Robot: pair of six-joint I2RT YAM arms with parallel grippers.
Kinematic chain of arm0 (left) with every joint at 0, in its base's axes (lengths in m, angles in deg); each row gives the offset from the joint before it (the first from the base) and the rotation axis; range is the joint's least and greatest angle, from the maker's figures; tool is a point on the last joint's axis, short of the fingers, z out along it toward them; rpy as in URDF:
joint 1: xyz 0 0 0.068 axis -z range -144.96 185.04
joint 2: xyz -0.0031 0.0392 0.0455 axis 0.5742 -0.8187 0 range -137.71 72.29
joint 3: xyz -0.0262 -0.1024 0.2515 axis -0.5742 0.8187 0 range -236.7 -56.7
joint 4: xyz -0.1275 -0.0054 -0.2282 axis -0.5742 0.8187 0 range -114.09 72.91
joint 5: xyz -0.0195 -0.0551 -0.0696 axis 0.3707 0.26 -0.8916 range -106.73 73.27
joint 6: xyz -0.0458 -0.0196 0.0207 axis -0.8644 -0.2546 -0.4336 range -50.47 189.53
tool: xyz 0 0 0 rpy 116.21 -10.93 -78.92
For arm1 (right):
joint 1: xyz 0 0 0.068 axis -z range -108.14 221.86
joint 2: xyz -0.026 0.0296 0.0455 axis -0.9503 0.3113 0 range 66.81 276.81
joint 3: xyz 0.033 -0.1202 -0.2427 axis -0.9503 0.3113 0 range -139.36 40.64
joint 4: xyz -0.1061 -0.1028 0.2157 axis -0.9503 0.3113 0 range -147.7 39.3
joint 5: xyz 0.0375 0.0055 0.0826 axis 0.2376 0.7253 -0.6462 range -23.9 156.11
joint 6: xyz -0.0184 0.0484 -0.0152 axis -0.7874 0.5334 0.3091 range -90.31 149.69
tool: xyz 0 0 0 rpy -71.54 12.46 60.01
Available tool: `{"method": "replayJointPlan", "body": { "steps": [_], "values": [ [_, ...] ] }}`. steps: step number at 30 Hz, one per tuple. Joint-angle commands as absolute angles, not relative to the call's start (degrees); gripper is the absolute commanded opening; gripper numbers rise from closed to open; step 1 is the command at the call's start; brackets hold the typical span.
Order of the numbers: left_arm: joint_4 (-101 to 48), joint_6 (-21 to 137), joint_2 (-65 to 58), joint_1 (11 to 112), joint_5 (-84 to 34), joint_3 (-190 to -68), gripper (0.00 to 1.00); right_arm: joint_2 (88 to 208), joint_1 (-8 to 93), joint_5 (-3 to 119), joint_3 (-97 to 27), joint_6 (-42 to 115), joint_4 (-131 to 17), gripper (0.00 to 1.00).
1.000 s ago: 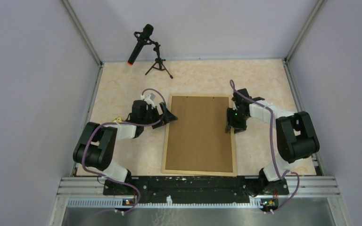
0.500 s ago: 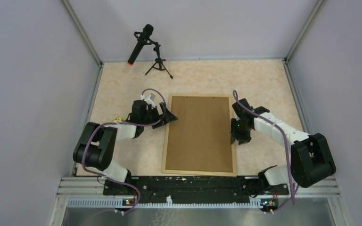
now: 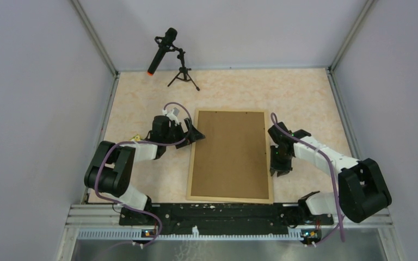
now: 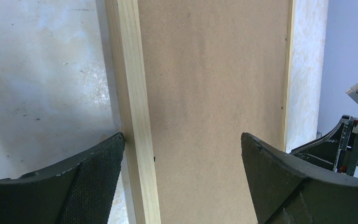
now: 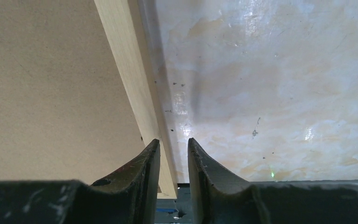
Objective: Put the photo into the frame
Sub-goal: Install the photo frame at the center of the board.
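Observation:
The frame (image 3: 270,147) lies flat mid-table, its light wood rails around a brown backing board (image 3: 229,155). The photo is hidden. My left gripper (image 3: 194,134) rests at the upper left rail, open wide. In the left wrist view the gripper (image 4: 182,137) has its left pad beside the frame rail (image 4: 128,84) and its right finger over the backing board (image 4: 214,79). My right gripper (image 3: 279,169) hovers at the right rail, lower half. In the right wrist view the gripper (image 5: 173,140) has its jaws only narrowly apart above the frame rail's (image 5: 121,51) outer edge, clamping nothing.
A microphone on a small tripod (image 3: 166,51) stands at the back left. A small yellow object (image 3: 136,138) lies by the left arm. Grey enclosure walls close in the table on three sides. The metal base rail (image 3: 223,212) runs along the near edge.
My right gripper has slid along the right rail toward the near edge, and its jaws have narrowed. The left arm and the frame have not moved.

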State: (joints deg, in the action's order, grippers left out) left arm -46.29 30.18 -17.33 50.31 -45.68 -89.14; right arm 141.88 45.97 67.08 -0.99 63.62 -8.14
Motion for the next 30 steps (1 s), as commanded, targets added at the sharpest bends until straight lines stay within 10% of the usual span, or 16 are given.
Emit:
{"method": "replayJointPlan", "body": {
  "steps": [1, 30],
  "values": [
    [-41.12, 29.64, -17.82, 51.04, -47.05, -87.37, 0.98, 141.31, 45.15, 66.34, -1.06, 64.44, -9.94, 0.28],
    [-40.97, 29.84, -17.66, 51.04, -47.21, -87.27, 0.98, 143.47, 41.98, 67.05, -0.37, 65.81, -9.66, 0.27]
  ]
}}
